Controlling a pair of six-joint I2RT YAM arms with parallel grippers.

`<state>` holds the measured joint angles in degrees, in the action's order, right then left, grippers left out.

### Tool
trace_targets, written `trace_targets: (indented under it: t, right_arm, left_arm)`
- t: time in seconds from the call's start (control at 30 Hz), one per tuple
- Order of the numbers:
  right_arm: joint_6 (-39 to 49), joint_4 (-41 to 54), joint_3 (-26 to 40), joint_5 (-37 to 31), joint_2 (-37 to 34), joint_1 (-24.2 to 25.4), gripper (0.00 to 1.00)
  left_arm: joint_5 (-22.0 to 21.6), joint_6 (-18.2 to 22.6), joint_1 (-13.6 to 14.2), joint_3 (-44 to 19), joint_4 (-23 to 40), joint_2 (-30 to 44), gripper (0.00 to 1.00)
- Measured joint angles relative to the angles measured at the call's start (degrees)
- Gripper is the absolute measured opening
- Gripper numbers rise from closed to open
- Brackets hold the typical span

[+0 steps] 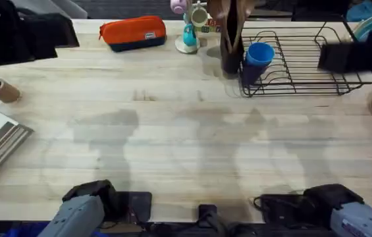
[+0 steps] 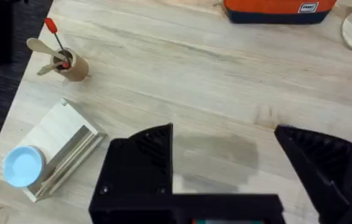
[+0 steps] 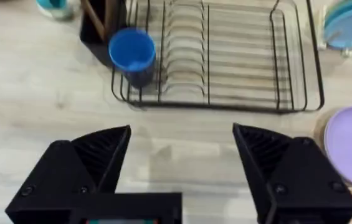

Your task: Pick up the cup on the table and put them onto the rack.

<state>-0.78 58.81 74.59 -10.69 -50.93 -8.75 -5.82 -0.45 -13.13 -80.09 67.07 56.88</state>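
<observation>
**Risking a tipped cup at the rack's crowded corner**

From overhead: keeping both claws high above the bench (image 1: 172, 131), left at the far left, right at the far right, over the rack's right end. Seeing the blue cup (image 1: 259, 56) lodged at the left end of the rack (image 1: 304, 66) on the far right, apparently inside the wires and leaning. Judging it poorly seated: nudging the rack or brushing the cup could be rolling it out onto the bench. Noting the utensil holder (image 1: 230, 46) just beside the cup, so reaching in from the left could be knocking that over too.

From the left wrist: holding the left claw (image 2: 224, 134) wide and empty over bare wood, far from the rack and pointing toward the far left.

From the right wrist: holding the right claw (image 3: 182, 130) wide and empty as well, facing the rack squarely, cup off to the far left of its line. Coming in low risks snagging a finger on the near wires.
</observation>
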Motion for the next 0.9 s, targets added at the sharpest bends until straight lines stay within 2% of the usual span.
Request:
trace_targets:
  t: [0.17,0.27,0.5,0.73,0.9]
  right_arm:
    - [-0.9,0.0,-7.8,-0.5,5.3,0.0,0.993]
    - [-3.7,0.1,-9.8,-0.5,5.9,0.0,0.993]
    - [-9.4,-0.7,-10.3,-0.5,5.8,0.0,0.993]
    - [-10.8,-1.1,-10.3,-0.5,5.8,0.0,0.993]
    - [-11.1,-1.5,-10.3,-0.5,5.8,0.0,0.993]
  left_arm:
    - [0.0,0.0,0.0,0.0,0.0,0.0,0.993]
    - [0.0,0.0,0.0,0.0,0.0,0.0,0.994]
    - [2.6,0.0,0.0,0.0,0.0,0.0,0.994]
    - [7.9,0.0,0.0,0.0,0.0,0.0,0.994]
    - [9.7,0.0,0.3,0.0,0.2,0.0,0.994]
